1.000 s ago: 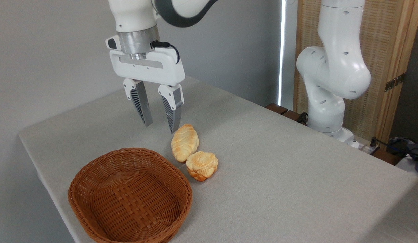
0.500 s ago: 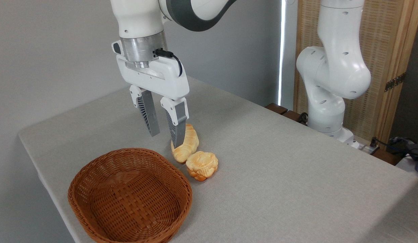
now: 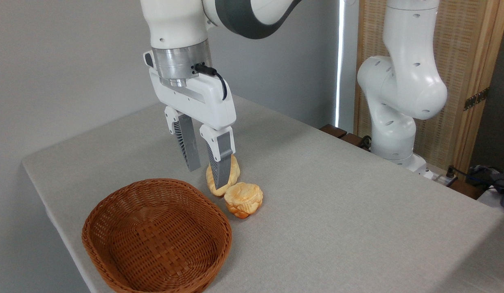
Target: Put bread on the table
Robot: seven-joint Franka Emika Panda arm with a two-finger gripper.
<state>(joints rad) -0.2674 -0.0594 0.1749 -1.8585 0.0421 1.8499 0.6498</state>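
Observation:
The pale-golden braided bread lies on the grey table, partly hidden behind my right finger. My gripper hangs just above and in front of the loaf's left side, open, with nothing between its fingers. A small round browned bun sits touching the loaf's near end.
A brown wicker basket with nothing in it stands at the front left, close to the table's edge. The arm's white base rises at the back right, with cables beyond the table's far edge.
My gripper has moved right, from left of the loaf's far end to in front of its middle. Its jaws stay open. Loaf, bun and basket have not moved.

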